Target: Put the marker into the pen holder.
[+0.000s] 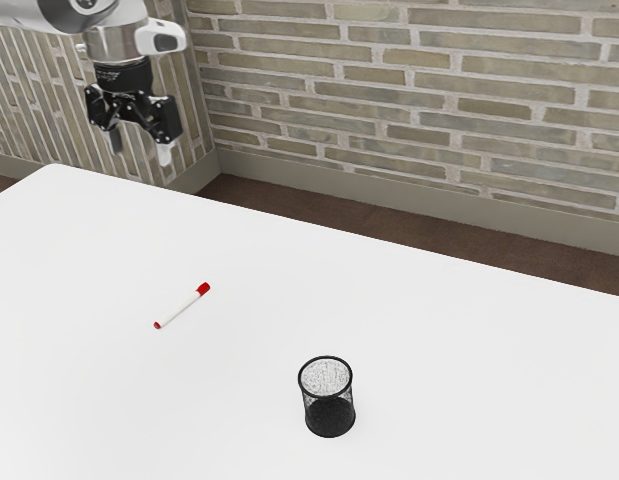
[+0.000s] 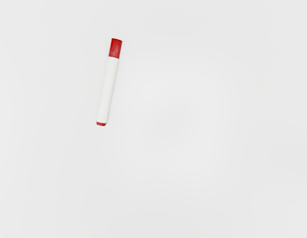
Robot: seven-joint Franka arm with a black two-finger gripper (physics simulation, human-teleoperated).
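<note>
The black mesh pen holder [image 1: 330, 416] stands up on the white tabletop [image 1: 469, 350], low down near the middle of the exterior view. Its round top is open, and I can see in to its dark bottom. The marker [image 1: 182, 307] lies flat, well apart from it, toward the exterior view's left. It is white, with a red cap on one end and a little red tip on the other. My gripper [image 1: 140, 148] is at the upper left, fingers wide apart, holding nothing.

A pale brick wall [image 1: 419, 95] rises beyond the white table [image 1: 469, 350] and brown floor [image 1: 289, 196].
</note>
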